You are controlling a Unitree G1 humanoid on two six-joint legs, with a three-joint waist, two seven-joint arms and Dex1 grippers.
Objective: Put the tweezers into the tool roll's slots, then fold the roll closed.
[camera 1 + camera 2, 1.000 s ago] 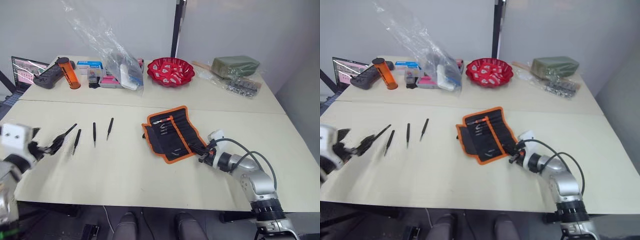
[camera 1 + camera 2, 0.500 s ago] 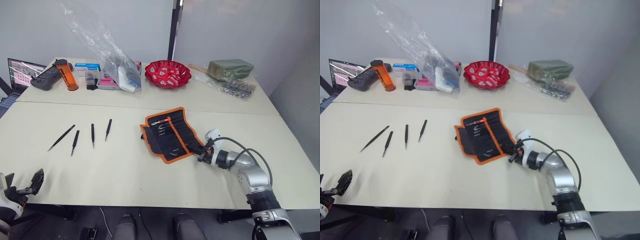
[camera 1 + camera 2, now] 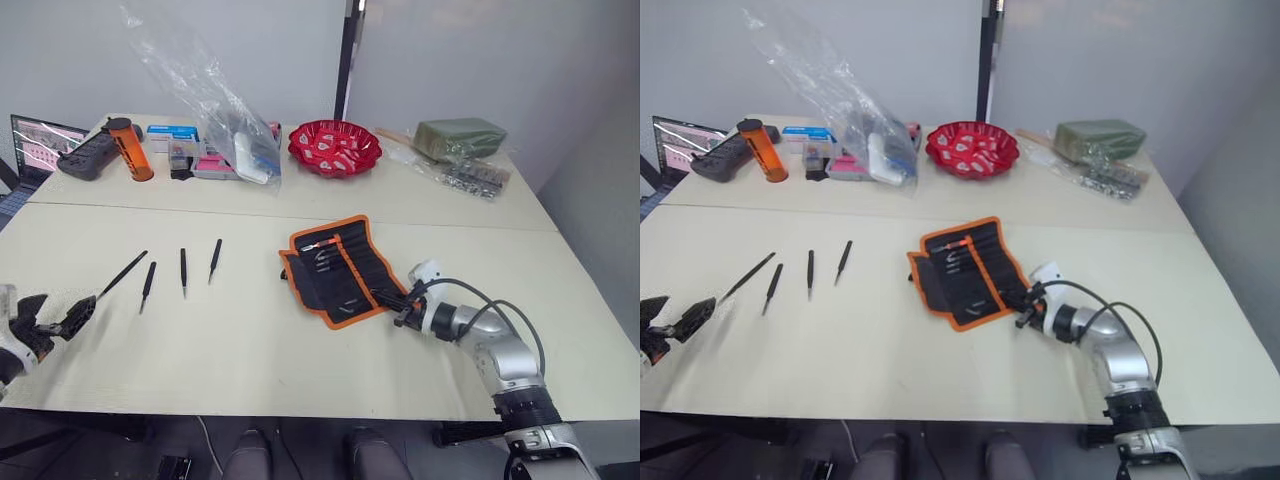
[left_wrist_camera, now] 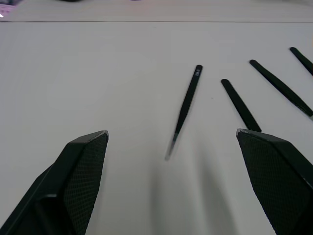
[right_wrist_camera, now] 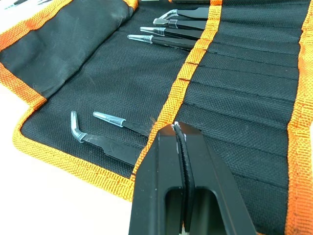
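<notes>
Tool roll [image 3: 340, 270] lies open at bench [image 3: 250, 340] centre; four tweezers [image 3: 182, 270] loose at its 9 o'clock. Left gripper [image 4: 171, 161] fingers wide apart, empty, just short of the outermost tweezer. Right wrist view shows the right gripper [image 5: 176, 128] fingers pressed together, empty, over the slots [image 5: 244, 88].

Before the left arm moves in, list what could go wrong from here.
1. The left gripper is open over the outermost of four loose tweezers; they lie flat on the table, so the fingers may skid off or push one away.
2. The next tweezers lie close beside it and could get knocked.
3. The right gripper, shut, rests over the tool roll; it may shift the roll or the tools already in it.
</notes>
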